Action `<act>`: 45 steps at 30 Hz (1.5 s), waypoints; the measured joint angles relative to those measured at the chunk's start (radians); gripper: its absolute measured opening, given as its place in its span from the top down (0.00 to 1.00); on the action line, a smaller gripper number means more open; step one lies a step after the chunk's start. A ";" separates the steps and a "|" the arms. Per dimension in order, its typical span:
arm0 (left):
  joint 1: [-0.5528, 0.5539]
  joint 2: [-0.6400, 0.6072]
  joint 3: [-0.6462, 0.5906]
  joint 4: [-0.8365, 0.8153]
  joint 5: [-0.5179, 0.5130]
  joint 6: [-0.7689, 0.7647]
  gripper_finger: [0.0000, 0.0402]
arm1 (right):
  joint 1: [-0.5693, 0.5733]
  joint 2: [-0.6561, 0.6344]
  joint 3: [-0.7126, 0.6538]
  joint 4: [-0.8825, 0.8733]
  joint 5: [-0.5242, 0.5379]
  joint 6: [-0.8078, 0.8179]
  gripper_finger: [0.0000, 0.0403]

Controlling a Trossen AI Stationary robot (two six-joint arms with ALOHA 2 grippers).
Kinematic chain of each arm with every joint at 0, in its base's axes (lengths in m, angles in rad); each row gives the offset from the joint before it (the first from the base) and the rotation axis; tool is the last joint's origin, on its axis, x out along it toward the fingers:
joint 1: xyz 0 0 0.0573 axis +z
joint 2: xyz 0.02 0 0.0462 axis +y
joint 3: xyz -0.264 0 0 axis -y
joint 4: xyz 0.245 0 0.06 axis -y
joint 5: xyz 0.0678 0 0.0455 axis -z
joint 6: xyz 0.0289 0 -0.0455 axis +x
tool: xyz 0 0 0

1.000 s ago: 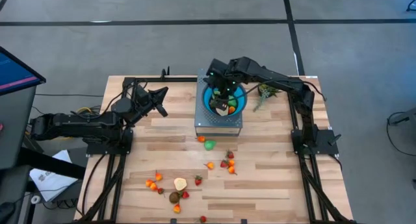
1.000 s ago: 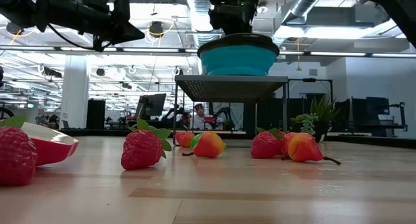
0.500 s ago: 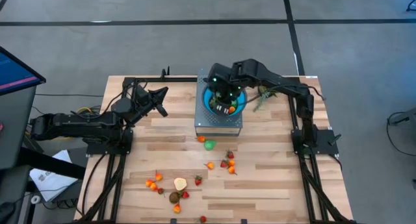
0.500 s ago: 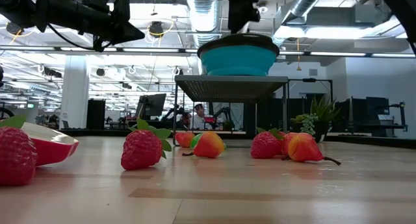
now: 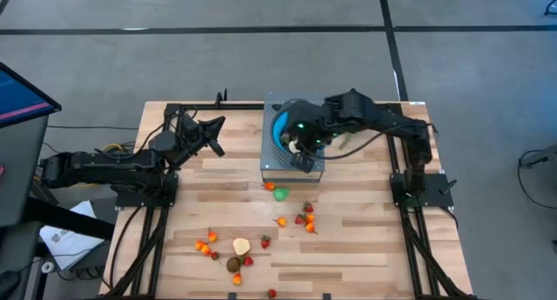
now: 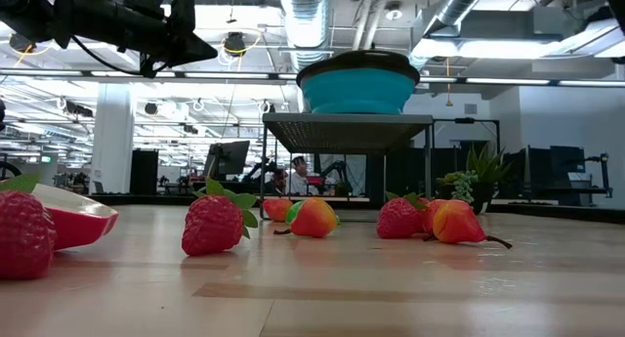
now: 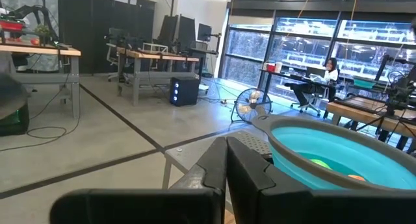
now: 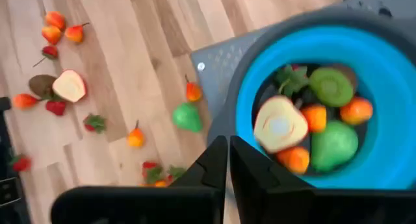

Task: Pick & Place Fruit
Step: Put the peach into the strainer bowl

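Right jaws shut, empty, above bowl's fruit (image 8: 305,123).

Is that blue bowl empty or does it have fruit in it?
Partly filled: the blue bowl holds several toy fruits, including a green pear and a halved kiwi.

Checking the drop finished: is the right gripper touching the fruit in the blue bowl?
Apart. The right wrist view shows the shut right gripper above the bowl.

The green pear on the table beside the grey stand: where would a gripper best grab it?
Probably from straight above, across the green pear's fat lower body. It lies on its side on bare wood, with only a small orange fruit close by, so the other sides look open.
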 joint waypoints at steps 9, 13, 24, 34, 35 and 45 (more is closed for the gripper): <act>-0.001 0.000 0.000 0.006 0.000 0.000 1.00 | 0.110 -0.094 0.000 -0.027 0.105 0.094 0.99; -0.001 0.000 0.000 0.007 0.000 0.000 1.00 | 0.166 -0.125 0.000 -0.041 0.163 0.128 0.99; -0.001 0.000 0.000 0.012 0.000 0.000 1.00 | 0.316 -0.208 0.000 -0.041 0.314 0.201 1.00; -0.001 0.000 0.000 0.012 0.000 0.000 1.00 | 0.436 -0.180 -0.029 -0.039 0.447 0.301 1.00; -0.001 0.000 0.000 0.012 0.000 0.000 1.00 | 0.446 -0.177 -0.050 -0.038 0.445 0.341 1.00; -0.001 0.000 0.000 0.019 0.000 0.000 1.00 | 0.569 -0.177 -0.333 -0.017 0.438 0.731 1.00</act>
